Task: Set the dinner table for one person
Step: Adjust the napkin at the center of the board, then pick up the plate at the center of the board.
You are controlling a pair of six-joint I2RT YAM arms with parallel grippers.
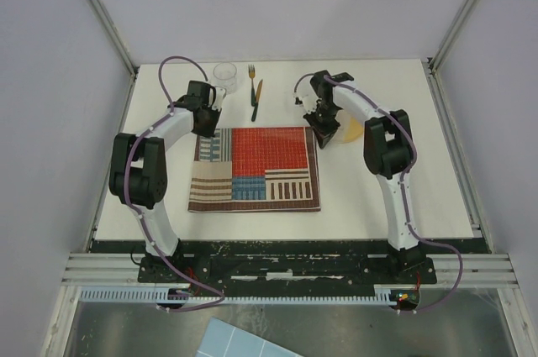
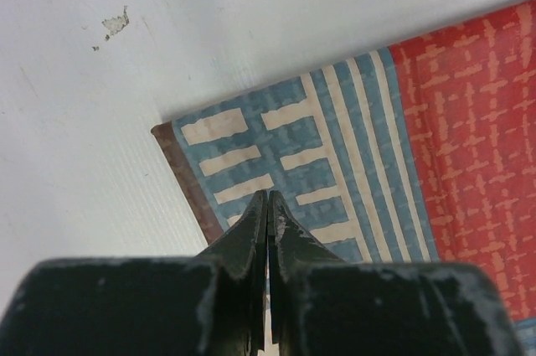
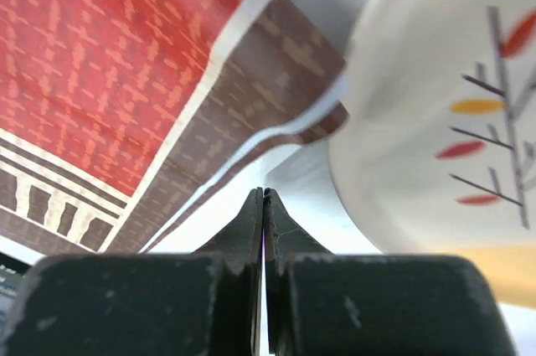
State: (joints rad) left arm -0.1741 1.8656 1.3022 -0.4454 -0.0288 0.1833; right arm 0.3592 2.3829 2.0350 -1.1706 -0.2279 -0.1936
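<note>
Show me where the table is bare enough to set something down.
Bare: the dinner table right of the placemat, nearer than the plate; the strip between the placemat's near edge and the arm bases; the placemat's own top. Crowded: the far side, with glass, fork, knife, the left gripper and the right gripper at the placemat's far corners.

Closed fingers [image 2: 249, 234] over striped placemat [image 2: 335, 155] corner on white dinner table [image 2: 126, 121].

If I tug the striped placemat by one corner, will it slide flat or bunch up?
Probably floppy and light: the placemat looks like thin cloth, and its corner ripples up in the right wrist view. Tugged by one corner, it would likely bunch rather than slide whole.
</note>
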